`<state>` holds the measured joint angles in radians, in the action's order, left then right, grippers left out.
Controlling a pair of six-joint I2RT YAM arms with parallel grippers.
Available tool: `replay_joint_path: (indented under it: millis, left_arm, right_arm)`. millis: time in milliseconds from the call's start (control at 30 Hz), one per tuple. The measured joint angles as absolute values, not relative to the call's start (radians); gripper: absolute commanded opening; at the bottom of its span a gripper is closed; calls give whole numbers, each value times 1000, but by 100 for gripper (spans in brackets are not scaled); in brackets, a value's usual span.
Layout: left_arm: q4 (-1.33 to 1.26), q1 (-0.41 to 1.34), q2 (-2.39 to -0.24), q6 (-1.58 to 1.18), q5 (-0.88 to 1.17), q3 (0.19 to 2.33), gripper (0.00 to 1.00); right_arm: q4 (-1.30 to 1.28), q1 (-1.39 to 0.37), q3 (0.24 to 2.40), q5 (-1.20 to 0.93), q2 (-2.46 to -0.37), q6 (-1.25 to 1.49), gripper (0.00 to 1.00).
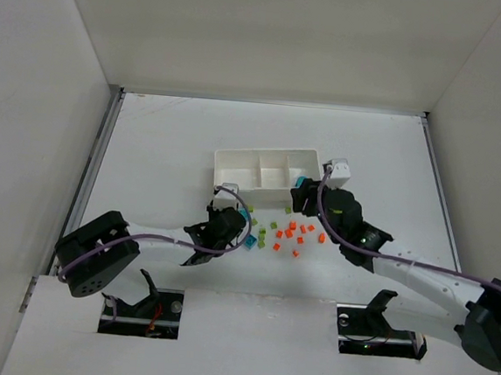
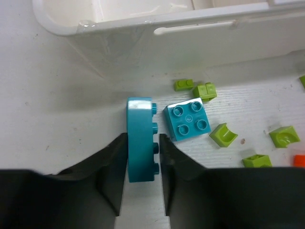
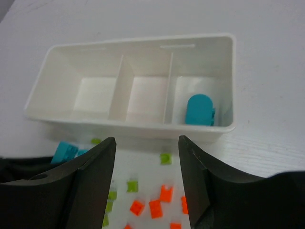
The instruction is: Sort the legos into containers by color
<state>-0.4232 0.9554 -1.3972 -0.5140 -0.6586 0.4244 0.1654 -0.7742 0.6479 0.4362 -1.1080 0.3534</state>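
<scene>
Left gripper (image 2: 142, 160) | teal brick (image 2: 140, 119) clamped between jaws | tray (image 2: 190, 45) just beyond

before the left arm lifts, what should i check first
1. left gripper closed on the teal brick standing on edge: ok
2. flat teal brick clear of the held one: cannot tell, very close
3. right gripper open and empty: ok
4. tray end compartment with the teal piece has room: ok
5. other two compartments empty: ok
</scene>
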Motion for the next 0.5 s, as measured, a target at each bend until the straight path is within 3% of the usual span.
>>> replay_joint_path:
  millis: [100, 300, 500]
  left_arm:
    - [-416, 955, -1404, -509, -662, 438, 12]
    - [-285, 1014, -1265, -510, -691, 447, 11]
    - [-151, 1039, -1113, -506, -701, 633, 12]
  right_arm:
    - [162, -859, 579, 447, -1024, 365, 56]
    - [129, -906, 474, 491, -915, 429, 53]
    - [96, -904, 413, 532, -828, 528, 52]
